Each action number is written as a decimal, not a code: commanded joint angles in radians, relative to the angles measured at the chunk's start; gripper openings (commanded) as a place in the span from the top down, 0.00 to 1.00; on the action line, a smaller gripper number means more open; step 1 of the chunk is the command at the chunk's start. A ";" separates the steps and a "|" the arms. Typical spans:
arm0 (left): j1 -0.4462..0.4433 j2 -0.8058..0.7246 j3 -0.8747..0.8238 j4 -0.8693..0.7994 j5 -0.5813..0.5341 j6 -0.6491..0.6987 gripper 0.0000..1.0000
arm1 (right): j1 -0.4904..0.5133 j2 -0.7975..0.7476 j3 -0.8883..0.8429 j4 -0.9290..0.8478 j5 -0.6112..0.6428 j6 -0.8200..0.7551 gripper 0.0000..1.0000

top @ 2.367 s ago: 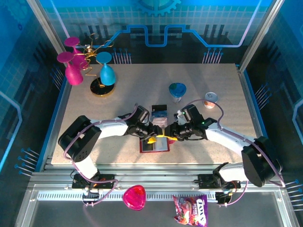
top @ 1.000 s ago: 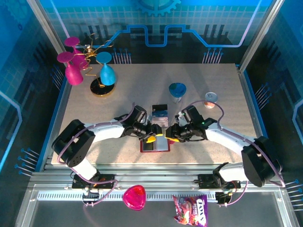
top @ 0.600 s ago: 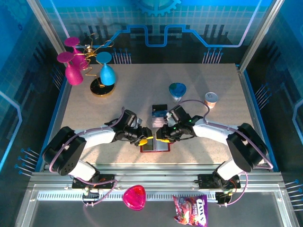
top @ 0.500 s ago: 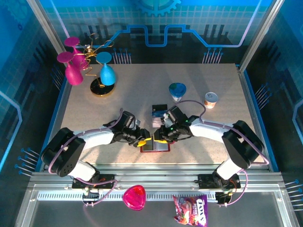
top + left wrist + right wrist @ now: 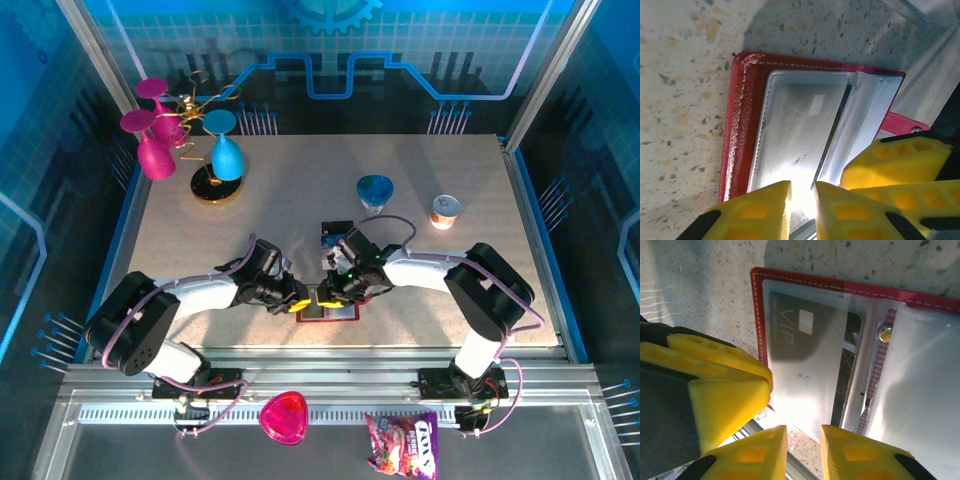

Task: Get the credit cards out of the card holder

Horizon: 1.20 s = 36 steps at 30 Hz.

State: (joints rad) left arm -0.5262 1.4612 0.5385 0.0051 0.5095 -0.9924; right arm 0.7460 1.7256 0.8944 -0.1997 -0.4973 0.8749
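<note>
You have 1 card holder (image 5: 338, 313), dark red, lying open and flat on the speckled table (image 5: 260, 190) near its front edge, between the 2 arms. Inside it you see greyish clear pockets (image 5: 860, 120) and 1 dark card (image 5: 807, 337) marked VIP, with a pale chip, lying under the clear film of one pocket. The snap tab (image 5: 900, 124) sticks out at the holder's far side in the left wrist view. Just beyond the holder, on bare table, you have 1 black card (image 5: 340, 226) and 1 blue card (image 5: 329, 240), the blue one partly under the right arm. Left gripper (image 5: 801, 192): yellow fingers drawn nearly together, a thin slot between them at the pocket's near edge; glare hides whether they pinch the film, so you cannot tell. Right gripper (image 5: 803, 440): likewise a narrow slot at the edge of the VIP pocket, grip not discernible. The 2 grippers sit just beside each other over the holder. Elsewhere: 1 blue cup (image 5: 375, 190), 1 small can (image 5: 445, 211), both well apart from the holder.
</note>
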 commanded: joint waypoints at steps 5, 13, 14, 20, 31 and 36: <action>0.006 -0.005 -0.011 -0.057 -0.017 0.042 0.82 | 0.014 0.047 0.054 -0.020 0.008 -0.021 0.75; 0.005 0.002 -0.011 -0.071 -0.019 0.054 0.82 | 0.014 0.067 0.076 -0.041 0.013 -0.036 0.75; 0.005 0.004 -0.010 -0.073 -0.023 0.055 0.82 | 0.014 0.069 0.075 -0.041 0.014 -0.036 0.75; 0.005 0.002 -0.009 -0.078 -0.026 0.056 0.82 | 0.014 0.087 0.078 -0.043 0.016 -0.037 0.72; 0.005 0.005 -0.011 -0.081 -0.031 0.058 0.83 | 0.015 0.098 0.096 -0.099 0.050 -0.064 0.66; 0.005 0.008 -0.012 -0.083 -0.031 0.060 0.83 | 0.016 0.088 0.111 -0.151 0.081 -0.089 0.65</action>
State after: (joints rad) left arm -0.5262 1.4612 0.5385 -0.0475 0.4862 -0.9592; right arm 0.7475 1.8061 0.9840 -0.2802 -0.4587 0.8165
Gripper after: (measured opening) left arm 0.176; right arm 0.348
